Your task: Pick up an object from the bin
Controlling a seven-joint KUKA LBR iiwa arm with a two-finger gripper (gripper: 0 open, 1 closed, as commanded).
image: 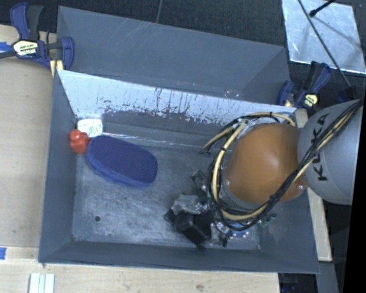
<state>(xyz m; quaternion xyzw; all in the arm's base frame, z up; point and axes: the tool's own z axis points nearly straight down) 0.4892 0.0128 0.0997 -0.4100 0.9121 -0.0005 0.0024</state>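
My gripper (194,224) is low over the bin floor near the front wall, right of the middle, mostly hidden under the arm's orange cover. A dark blue oval pad (121,160) lies flat on the floor at the left, well apart from the gripper. At the pad's far left end sits a small red ball (78,140), touching it. A small white round piece (90,127) lies just behind the ball, against the bin's back slope. Whether anything lies under the gripper is hidden.
The arm with its orange cover and looped cables fills the bin's right side. Bare grey floor stretches between the blue pad and the gripper. The sloping walls stand close in front of the gripper and to its right.
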